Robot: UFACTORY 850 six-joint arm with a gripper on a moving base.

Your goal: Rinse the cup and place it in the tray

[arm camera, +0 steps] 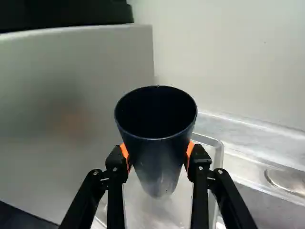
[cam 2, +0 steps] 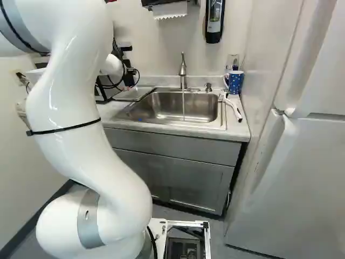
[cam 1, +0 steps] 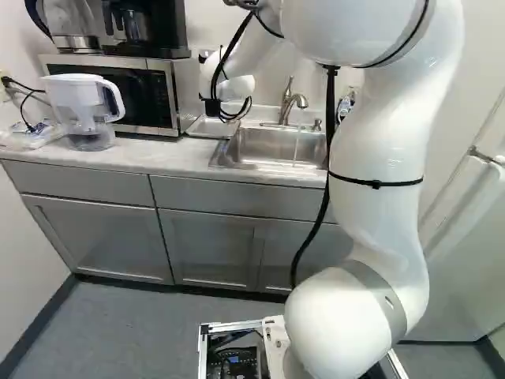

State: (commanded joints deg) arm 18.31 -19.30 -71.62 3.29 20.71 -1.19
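Over at the far left of the counter I can see a clear plastic pitcher with a white lid and handle (cam 1: 79, 103), then the silver-and-black microwave (cam 1: 142, 95). Just past the microwave's side panel, the black two-fingered gripper (arm camera: 157, 155) is clamped on a dark navy, tapered cup (arm camera: 159, 160), an orange pad (arm camera: 189, 149) pressing from either side. The cup is over the clear, shallow, rectangular tray (arm camera: 220, 155); from here I can't tell whether its base touches down.

It stands close to upright, long axis running up and down, the wide open mouth on top and the narrow closed end toward the tray. I'd say the rinsing is done and this is the placing. Next, the arm wants to ease the cup down until its base sits flat, then spread the fingers and back off without tipping it.

Right of the tray comes the stainless-steel sink (cam 2: 161, 108), with a thin stream of water (cam 2: 183, 105) running from the brushed-metal faucet (cam 2: 183, 70).
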